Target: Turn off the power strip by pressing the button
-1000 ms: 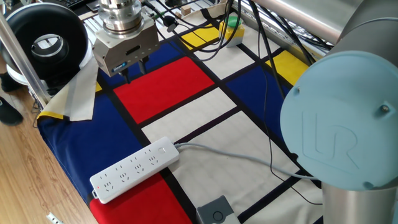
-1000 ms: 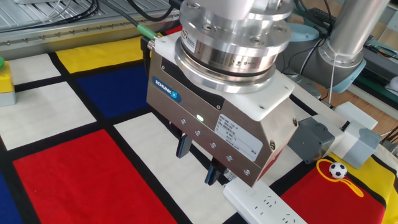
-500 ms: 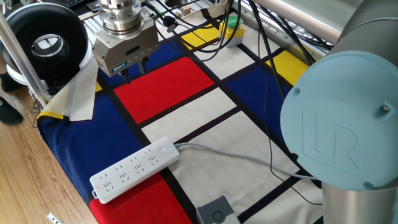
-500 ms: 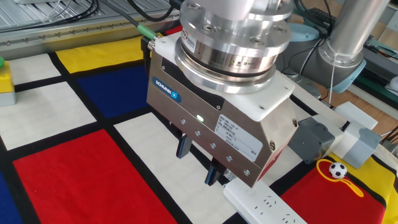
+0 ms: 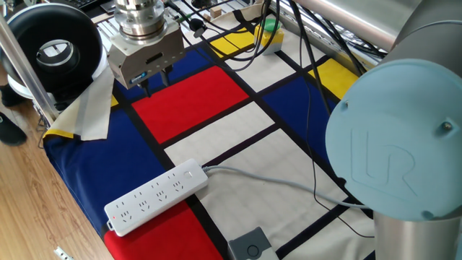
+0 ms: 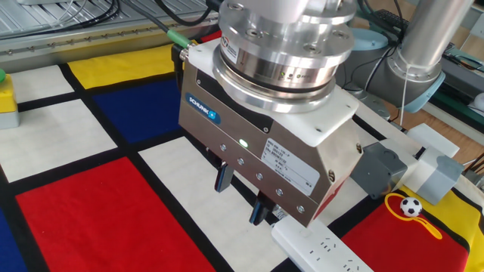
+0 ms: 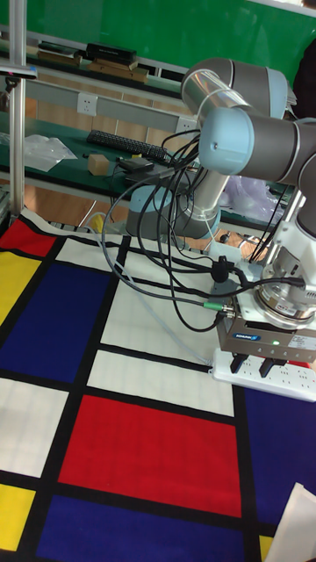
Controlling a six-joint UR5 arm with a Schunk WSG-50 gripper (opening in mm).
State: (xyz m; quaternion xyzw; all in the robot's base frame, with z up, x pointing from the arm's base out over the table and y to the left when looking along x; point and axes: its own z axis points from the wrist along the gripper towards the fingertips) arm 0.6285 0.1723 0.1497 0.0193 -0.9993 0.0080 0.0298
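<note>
The white power strip [image 5: 155, 196] lies on the chequered cloth near the table's front edge, its pale grey cord running off to the right. The button [image 5: 190, 173] is a small flush switch at the strip's cord end. My gripper [image 5: 157, 80] hangs far from it, over the blue and red squares at the back left. In the other fixed view the gripper [image 6: 240, 195] stands open, a clear gap between its dark fingers [image 6: 223, 177] and nothing held. One end of the strip [image 6: 325, 248] shows just below the gripper body. The tall fixed view has the gripper [image 7: 253, 362] in front of the strip [image 7: 294, 374].
A grey box with a round button [image 5: 251, 245] sits at the front edge. A green button on a yellow box [image 5: 271, 29] stands at the back. A black round device [image 5: 54, 47] and a white sheet [image 5: 94, 108] lie left. Cables [image 5: 310, 79] cross the cloth.
</note>
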